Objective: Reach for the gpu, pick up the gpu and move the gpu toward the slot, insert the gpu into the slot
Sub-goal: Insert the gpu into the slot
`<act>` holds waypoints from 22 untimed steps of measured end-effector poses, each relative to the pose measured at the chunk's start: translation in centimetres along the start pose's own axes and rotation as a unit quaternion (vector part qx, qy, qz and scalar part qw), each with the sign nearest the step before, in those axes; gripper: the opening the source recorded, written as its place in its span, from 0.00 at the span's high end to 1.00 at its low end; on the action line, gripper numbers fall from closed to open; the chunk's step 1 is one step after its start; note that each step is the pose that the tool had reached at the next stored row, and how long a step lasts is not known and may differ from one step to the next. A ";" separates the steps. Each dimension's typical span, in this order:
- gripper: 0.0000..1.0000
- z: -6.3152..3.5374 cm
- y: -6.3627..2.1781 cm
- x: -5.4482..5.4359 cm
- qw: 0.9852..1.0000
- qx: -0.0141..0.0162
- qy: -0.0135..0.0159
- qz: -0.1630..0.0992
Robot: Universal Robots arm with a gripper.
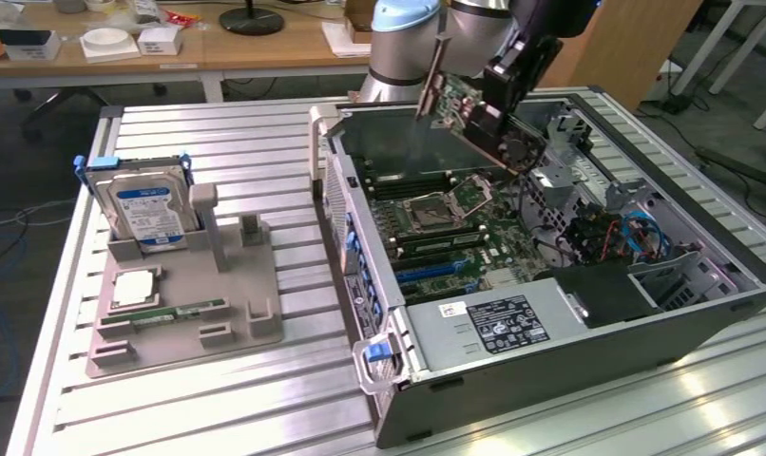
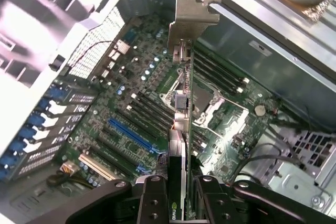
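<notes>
The gpu [image 1: 474,119], a green card with a silver end bracket [image 1: 431,81], hangs tilted above the open computer case [image 1: 586,342]. My gripper [image 1: 507,90] is shut on it around the middle. In the wrist view the gpu [image 2: 182,124] is edge-on between my fingers [image 2: 153,200], with its bracket [image 2: 191,14] at the far end and my gripper [image 2: 181,205] clamped on both faces. Below the card lies the motherboard [image 2: 142,77] with a long blue slot [image 2: 131,135], also visible as the blue slot [image 1: 436,271]. The card is well above the board and not touching it.
A grey holder [image 1: 219,323] on the slatted table at the exterior view's left carries a silver hard drive with a blue label [image 1: 148,211], a processor chip [image 1: 136,285] and a narrow memory stick [image 1: 181,312]. Cables and drive cages [image 1: 611,237] crowd the case's right side.
</notes>
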State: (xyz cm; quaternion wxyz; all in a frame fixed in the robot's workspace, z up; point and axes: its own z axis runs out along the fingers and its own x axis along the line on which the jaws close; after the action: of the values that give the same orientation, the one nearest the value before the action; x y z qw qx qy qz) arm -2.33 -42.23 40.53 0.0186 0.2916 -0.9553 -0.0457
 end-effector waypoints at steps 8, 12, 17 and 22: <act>0.74 0.02 0.00 0.0 0.998 0.001 0.007 -0.066; 0.74 0.03 0.00 0.0 0.995 0.001 0.010 -0.103; 0.74 0.04 -0.01 0.0 0.989 0.001 0.015 -0.148; 0.74 0.06 -0.01 0.0 0.981 0.002 0.019 -0.192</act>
State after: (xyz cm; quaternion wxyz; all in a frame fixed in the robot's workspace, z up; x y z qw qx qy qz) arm -2.33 -42.23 40.47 0.0270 0.4704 -0.8811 -0.0413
